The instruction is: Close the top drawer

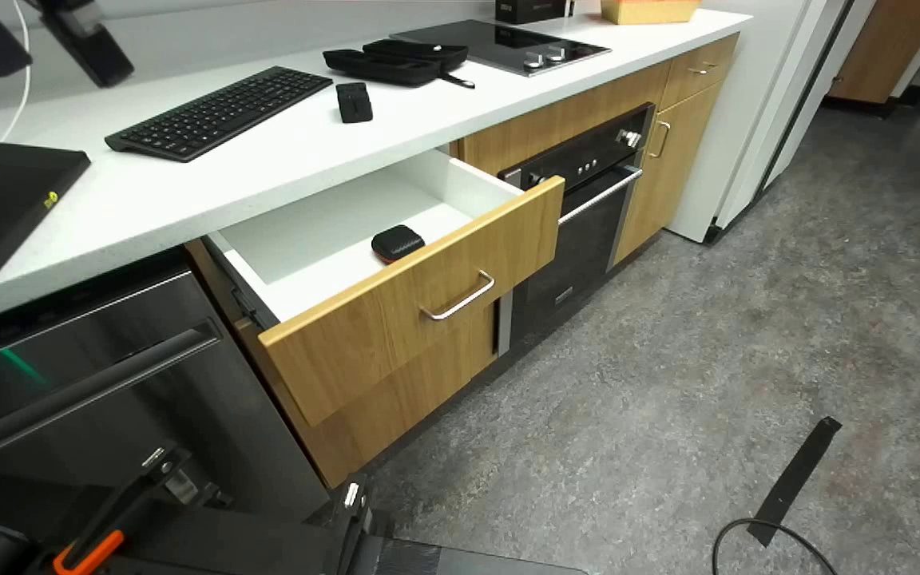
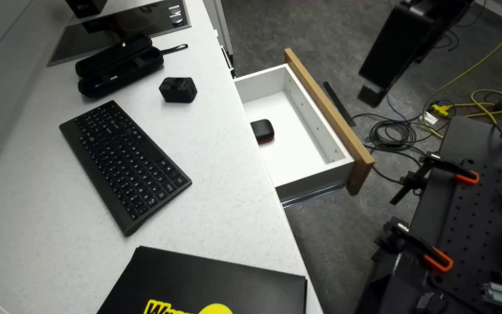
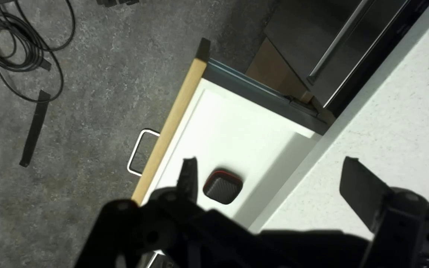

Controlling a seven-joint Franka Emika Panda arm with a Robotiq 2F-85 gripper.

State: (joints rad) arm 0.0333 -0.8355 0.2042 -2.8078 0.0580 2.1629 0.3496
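The top drawer (image 1: 396,319) is pulled well out from under the counter in both exterior views. Its wooden front also shows in an exterior view (image 2: 328,111) and in the wrist view (image 3: 173,123). Its silver bar handle (image 1: 460,299) faces outward. A small black case with a red edge (image 1: 398,243) lies on the white drawer floor, also seen in the wrist view (image 3: 223,187). My gripper (image 3: 270,160) is open and empty, its fingers wide apart. It hangs in the air, apart from the drawer, at the top left of an exterior view (image 1: 63,72).
The white counter (image 2: 225,183) holds a keyboard (image 2: 124,161), a black cube (image 2: 178,90), an open black case (image 2: 120,65), a cooktop (image 1: 500,44) and a black box (image 2: 216,279). A steel appliance (image 1: 132,359) and an oven (image 1: 580,216) flank the drawer.
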